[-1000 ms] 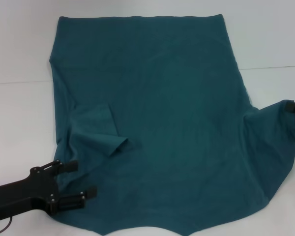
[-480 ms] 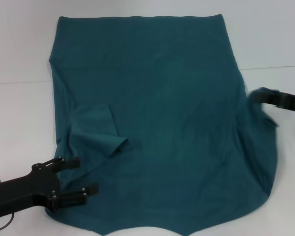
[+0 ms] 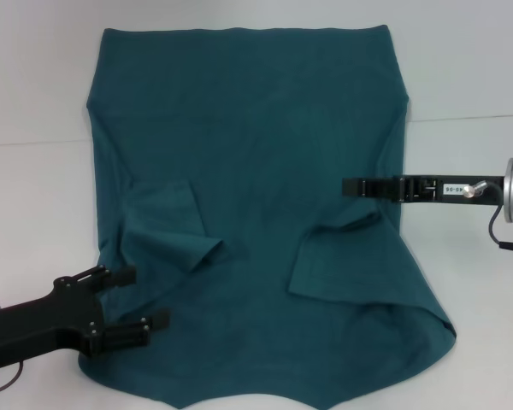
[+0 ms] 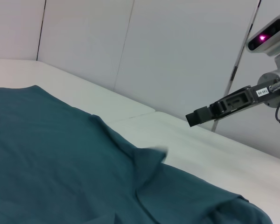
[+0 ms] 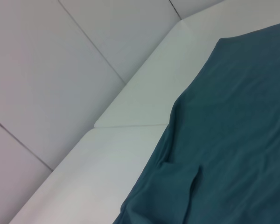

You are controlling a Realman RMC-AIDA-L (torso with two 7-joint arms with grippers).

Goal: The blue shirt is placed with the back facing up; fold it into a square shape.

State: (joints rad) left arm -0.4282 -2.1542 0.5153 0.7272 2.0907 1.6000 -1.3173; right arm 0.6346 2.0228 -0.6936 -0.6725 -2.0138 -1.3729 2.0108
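- White tabletop [image 3: 34, 196] carries the blue shirt [image 3: 248, 162], both sleeves folded inward.
- Right gripper [image 3: 352, 185] hovers over the shirt's right side; grip undeterminable.
- Left gripper [image 3: 145, 299] spread open, empty, at the near-left edge.
- Risk: loose sleeves could slip outward, skewing the square.

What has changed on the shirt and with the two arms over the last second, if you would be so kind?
The right claw swept from the table's right edge inward over the blue shirt, carrying the right sleeve with it; that sleeve now lies folded onto the shirt's body. Whether the claw has let go cannot be told. The left claw, open at the shirt's near left corner, barely shifted. The folded-in left sleeve and the far hem stayed put.
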